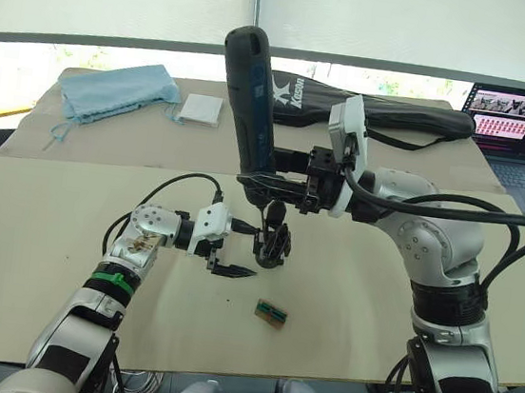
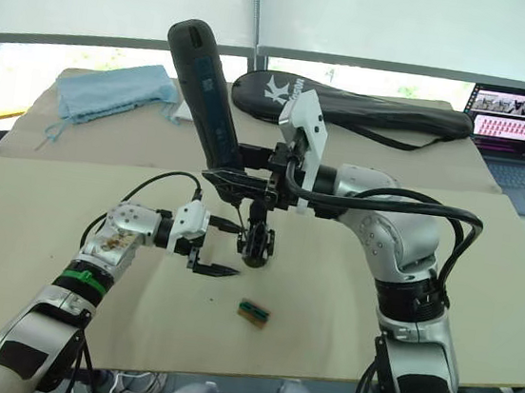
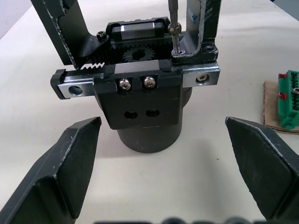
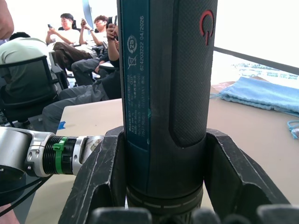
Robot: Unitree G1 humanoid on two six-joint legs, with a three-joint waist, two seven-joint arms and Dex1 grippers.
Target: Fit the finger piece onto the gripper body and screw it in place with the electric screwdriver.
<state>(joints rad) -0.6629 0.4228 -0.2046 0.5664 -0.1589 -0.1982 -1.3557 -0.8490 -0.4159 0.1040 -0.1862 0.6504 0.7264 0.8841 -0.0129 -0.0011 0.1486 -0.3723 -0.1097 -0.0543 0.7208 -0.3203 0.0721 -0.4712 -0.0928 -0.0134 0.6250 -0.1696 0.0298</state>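
Your gripper body (image 3: 140, 93) stands upright on the desk (image 1: 371, 325), right in front of the left tool (image 1: 222, 249), between its two wide-open, empty fingers (image 3: 70, 172). The right tool (image 1: 288, 181) is clamped around the screwdriver (image 1: 250, 99), held nearly upright above the body, its bit (image 3: 174, 23) down on a screw at the body's top. A green block (image 1: 270, 313) lies near, beyond the left tool's tips.
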